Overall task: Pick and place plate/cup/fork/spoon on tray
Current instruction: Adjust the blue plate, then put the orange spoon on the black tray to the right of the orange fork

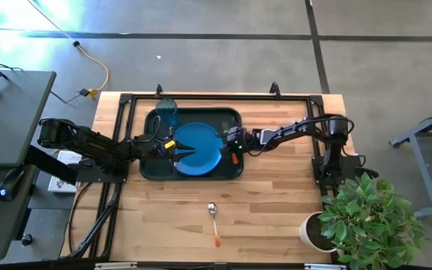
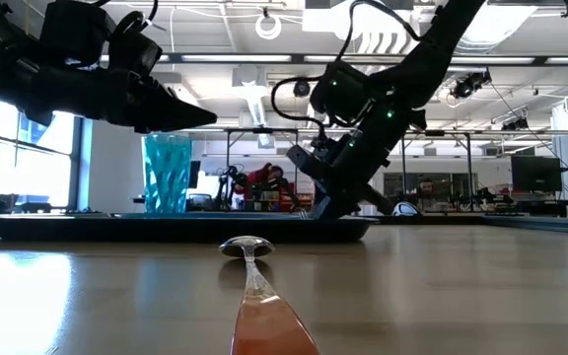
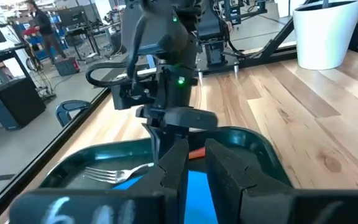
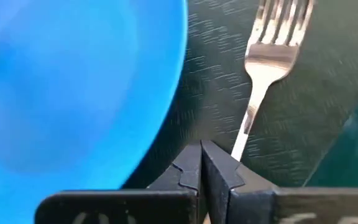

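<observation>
The dark tray (image 1: 147,150) lies at the table's middle. The blue plate (image 1: 201,135) rests flat in it. The teal cup (image 1: 166,112) stands upright in the tray's far left corner and also shows in the low view (image 2: 168,173). The spoon (image 1: 214,219) lies on the bare wood toward the near edge. My right gripper (image 1: 227,142) is down in the tray at the plate's right rim, shut on the fork (image 4: 272,56). My left gripper (image 1: 190,148) hovers over the plate, its fingers a narrow gap apart and empty. My right gripper holds the fork where the silver neck (image 4: 242,134) runs into the handle; my own fingers hide the rest. The orange handle (image 3: 196,153) shows just beside the fingers. The fingers slant down from the table's right. The tined head (image 3: 107,174) is low over the tray floor.
A white plant pot (image 1: 312,229) with a leafy plant stands at the table's near right corner. Bare wood lies around the spoon, between the tray and the near edge. A black frame runs around the table's far and left sides.
</observation>
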Controlling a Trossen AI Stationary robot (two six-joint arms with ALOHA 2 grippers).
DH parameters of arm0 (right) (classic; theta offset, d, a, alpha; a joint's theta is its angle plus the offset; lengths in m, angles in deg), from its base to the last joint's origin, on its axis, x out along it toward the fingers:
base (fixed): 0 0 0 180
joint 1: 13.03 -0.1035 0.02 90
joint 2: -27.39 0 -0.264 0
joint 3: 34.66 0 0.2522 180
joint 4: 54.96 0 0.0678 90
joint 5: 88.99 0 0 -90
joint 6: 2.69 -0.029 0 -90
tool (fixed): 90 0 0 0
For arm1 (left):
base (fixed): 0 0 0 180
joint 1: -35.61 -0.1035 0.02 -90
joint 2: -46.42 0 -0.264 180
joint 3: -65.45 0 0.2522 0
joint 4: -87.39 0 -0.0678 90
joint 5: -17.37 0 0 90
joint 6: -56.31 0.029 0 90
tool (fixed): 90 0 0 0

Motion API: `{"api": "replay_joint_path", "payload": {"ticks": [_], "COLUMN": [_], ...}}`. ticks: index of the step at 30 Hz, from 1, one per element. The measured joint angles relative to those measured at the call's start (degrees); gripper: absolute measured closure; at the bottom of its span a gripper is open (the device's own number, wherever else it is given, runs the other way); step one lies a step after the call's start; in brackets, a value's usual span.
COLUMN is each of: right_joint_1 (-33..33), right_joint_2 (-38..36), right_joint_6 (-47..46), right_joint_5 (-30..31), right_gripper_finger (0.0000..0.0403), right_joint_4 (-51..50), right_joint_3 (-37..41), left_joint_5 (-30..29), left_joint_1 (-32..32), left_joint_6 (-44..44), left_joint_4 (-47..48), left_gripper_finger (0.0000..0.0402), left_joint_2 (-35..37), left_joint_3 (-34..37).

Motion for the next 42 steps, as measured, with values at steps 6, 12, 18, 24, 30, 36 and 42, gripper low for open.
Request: {"api": "replay_joint_path", "payload": {"ticks": [6,12,18,24,30,36,42], "right_joint_1": [-1.11,-2.64,-6.47,-9.33,-12.12,-15.05,-20.74], "right_joint_2": [0.06,0.06,-3.74,-12.83,-22.67,-24.10,-19.81], "right_joint_6": [3.21,5.80,3.43,9.98,14.97,17.55,11.60], "right_joint_5": [-5.20,-7.41,4.56,11.01,17.76,14.66,13.13], "right_gripper_finger": [0.0403,0.0403,0.0403,0.0403,0.0403,0.0403,0.0402], "right_joint_4": [6.67,7.31,3.59,-3.07,-12.48,-9.74,1.98], "right_joint_3": [0.00,-0.35,-0.44,-0.44,-0.46,1.68,4.39], "left_joint_5": [-0.12,-0.22,1.53,0.22,-2.09,-2.58,-2.59], "left_joint_1": [0.00,0.00,1.27,3.63,3.98,5.93,11.89], "left_joint_6": [0.04,-0.47,-1.83,-4.66,-4.96,-5.30,-7.88], "left_joint_4": [0.05,0.10,0.13,1.58,7.19,7.80,11.40], "left_gripper_finger": [0.0355,0.0355,0.0355,0.0339,0.0311,0.0292,0.0289], "left_joint_2": [-0.02,-0.02,0.00,-0.02,-0.04,0.00,-0.02], "left_joint_3": [0.00,0.00,-0.26,-3.79,-8.64,-10.89,-10.80]}}
